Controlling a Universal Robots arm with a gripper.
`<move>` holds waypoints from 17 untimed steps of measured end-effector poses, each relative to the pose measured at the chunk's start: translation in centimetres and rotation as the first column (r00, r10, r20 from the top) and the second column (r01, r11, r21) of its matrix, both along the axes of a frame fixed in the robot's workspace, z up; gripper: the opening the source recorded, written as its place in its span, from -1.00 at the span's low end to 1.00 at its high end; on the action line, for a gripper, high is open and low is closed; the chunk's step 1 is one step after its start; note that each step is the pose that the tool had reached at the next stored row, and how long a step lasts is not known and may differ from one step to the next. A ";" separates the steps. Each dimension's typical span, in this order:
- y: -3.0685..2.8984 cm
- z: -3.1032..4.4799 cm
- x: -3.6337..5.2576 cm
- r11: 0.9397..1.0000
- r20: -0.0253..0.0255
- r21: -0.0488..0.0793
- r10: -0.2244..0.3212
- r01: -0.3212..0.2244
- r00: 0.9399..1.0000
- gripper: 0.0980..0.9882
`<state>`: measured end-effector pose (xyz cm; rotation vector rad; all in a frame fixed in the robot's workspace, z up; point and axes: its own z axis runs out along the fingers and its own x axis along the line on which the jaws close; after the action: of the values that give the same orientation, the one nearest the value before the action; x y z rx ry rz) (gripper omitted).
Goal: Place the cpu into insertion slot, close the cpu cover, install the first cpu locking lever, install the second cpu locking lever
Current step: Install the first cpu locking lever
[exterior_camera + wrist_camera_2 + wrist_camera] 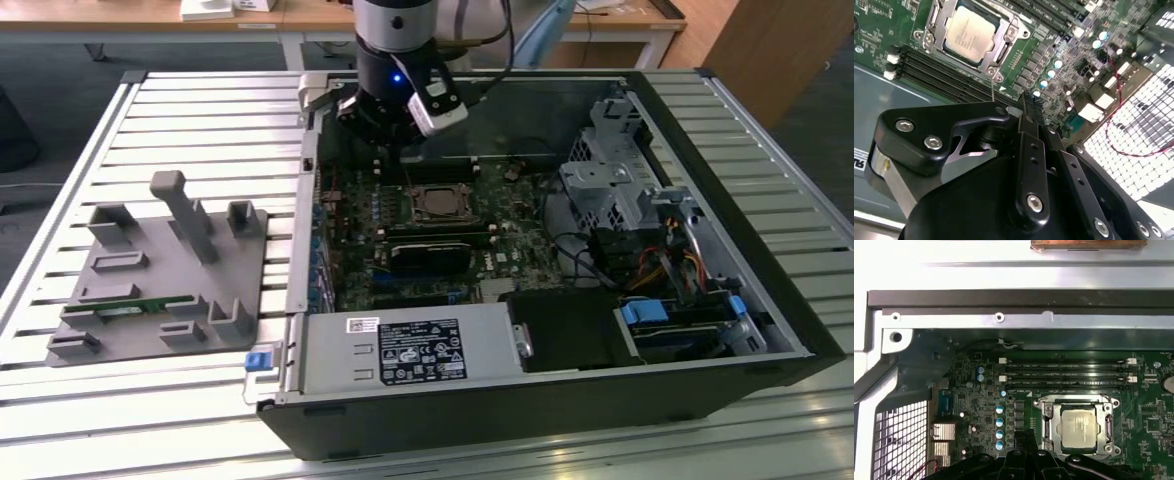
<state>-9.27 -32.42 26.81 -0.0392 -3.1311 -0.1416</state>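
The cpu (pixel 1077 427), a dull silvery-tan square, lies in the insertion slot (pixel 1077 456) on the green board. The cpu cover (pixel 1052 426), a silver frame, lies flat around it. In the second wrist view the cpu (pixel 968 33) sits inside the cover (pixel 1004 40), and a thin metal lever (pixel 992 89) stands up beside the socket. My gripper (pixel 1030 100) hangs a little off the socket's side, fingers together and holding nothing. In the exterior view the gripper (pixel 398 155) is just behind and to the left of the cpu (pixel 437 204).
The open computer case (pixel 747 380) lies on a slatted metal table (pixel 174 120). A power supply (pixel 407 352) and a drive cage (pixel 617 180) crowd the case's front and right. Black memory slots (pixel 1069 374) run beside the socket. A grey fixture (pixel 160 275) stands outside on the left.
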 end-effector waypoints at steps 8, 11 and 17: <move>1.15 -0.73 -0.28 1.000 0.000 0.000 0.000 0.000 1.000 -0.98; 1.50 -0.99 -0.30 1.000 0.000 0.000 0.000 0.000 1.000 -0.98; 2.15 -1.19 -0.30 1.000 0.000 0.000 0.000 0.000 1.000 -0.98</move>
<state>-9.57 -30.26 25.63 -0.0392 -3.1311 -0.1414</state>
